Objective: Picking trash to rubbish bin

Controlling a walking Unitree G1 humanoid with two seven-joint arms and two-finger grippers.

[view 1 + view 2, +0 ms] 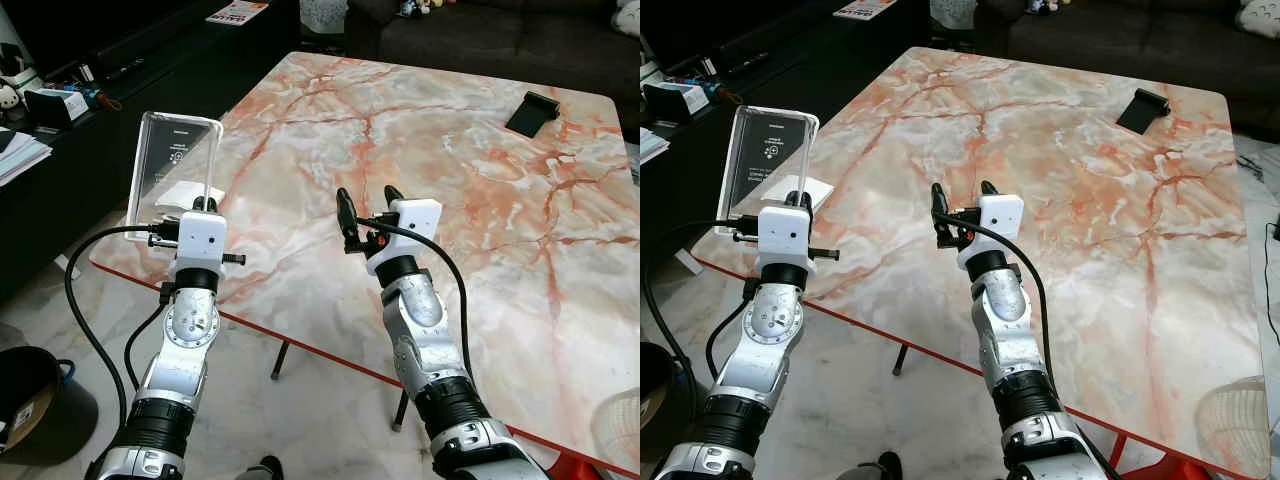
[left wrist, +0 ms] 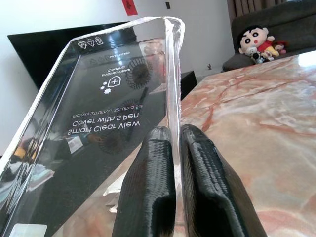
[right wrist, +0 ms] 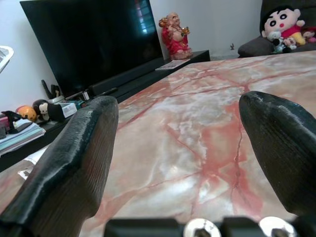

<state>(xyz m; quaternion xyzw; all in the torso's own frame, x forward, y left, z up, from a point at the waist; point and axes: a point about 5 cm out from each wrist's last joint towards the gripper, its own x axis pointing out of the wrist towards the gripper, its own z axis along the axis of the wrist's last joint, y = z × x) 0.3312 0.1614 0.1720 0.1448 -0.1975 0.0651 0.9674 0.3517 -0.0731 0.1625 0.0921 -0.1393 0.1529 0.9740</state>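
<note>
The left gripper (image 2: 173,182) pinches the edge of a clear plastic phone-case package (image 1: 172,170), holding it upright over the near left corner of the marble table (image 1: 450,150). A white slip (image 1: 185,195), perhaps paper, lies on the table just behind it. The right gripper (image 1: 366,208) hovers above the table's middle, fingers (image 3: 74,168) spread apart with nothing between them. A black object (image 1: 531,111) lies far off.
</note>
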